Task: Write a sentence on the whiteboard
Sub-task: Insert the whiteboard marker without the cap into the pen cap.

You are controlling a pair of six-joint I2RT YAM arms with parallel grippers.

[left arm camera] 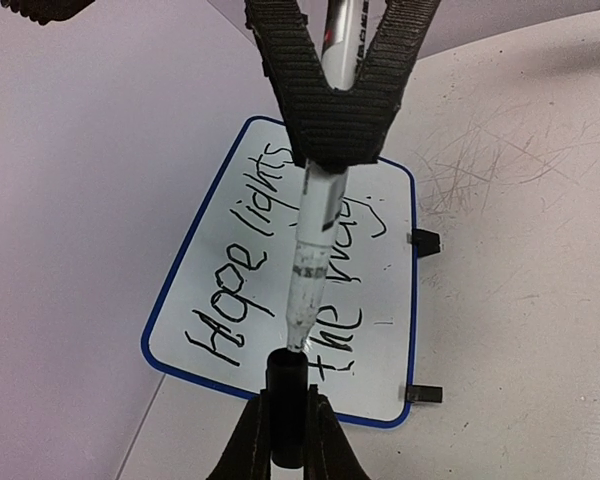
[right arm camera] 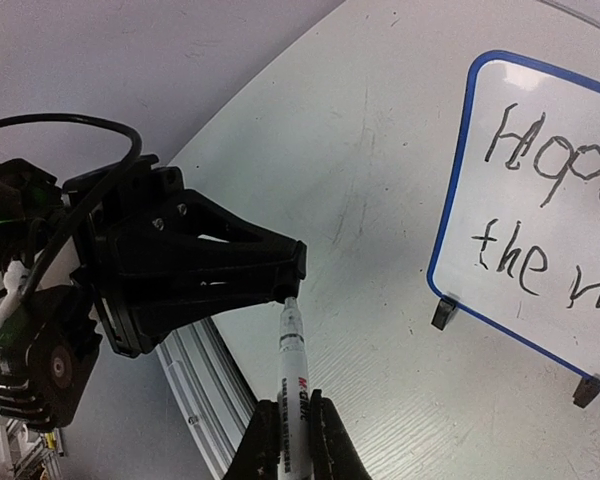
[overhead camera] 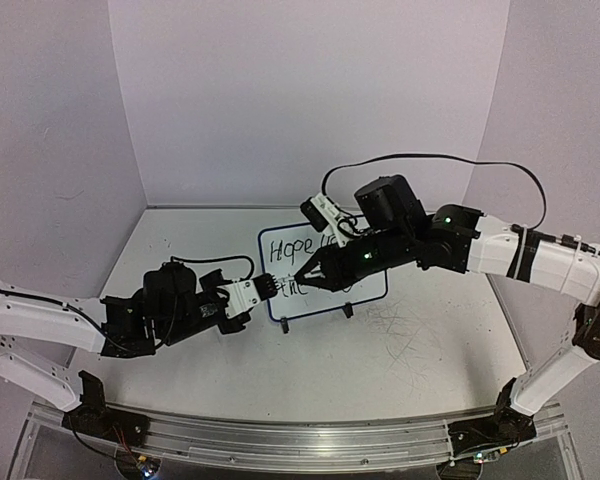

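The whiteboard (overhead camera: 368, 283) (left arm camera: 230, 260) (right arm camera: 540, 230) stands on small black feet mid-table, blue-rimmed, with "Hope lights the way" handwritten in black. My right gripper (overhead camera: 305, 275) (right arm camera: 293, 410) is shut on a white marker (left arm camera: 310, 250) (right arm camera: 292, 370), holding it by the barrel. My left gripper (overhead camera: 270, 287) (left arm camera: 288, 400) is shut on the black marker cap (left arm camera: 287, 405) (right arm camera: 292, 290). The two grippers face each other just in front of the board's lower left corner. The marker's tip sits at the cap's open mouth.
The white tabletop (overhead camera: 420, 340) is scuffed with dark scribbles right of the board. Pale walls close in the back and both sides. An aluminium rail (overhead camera: 280, 440) runs along the near edge. A black cable (overhead camera: 430, 160) loops above the right arm.
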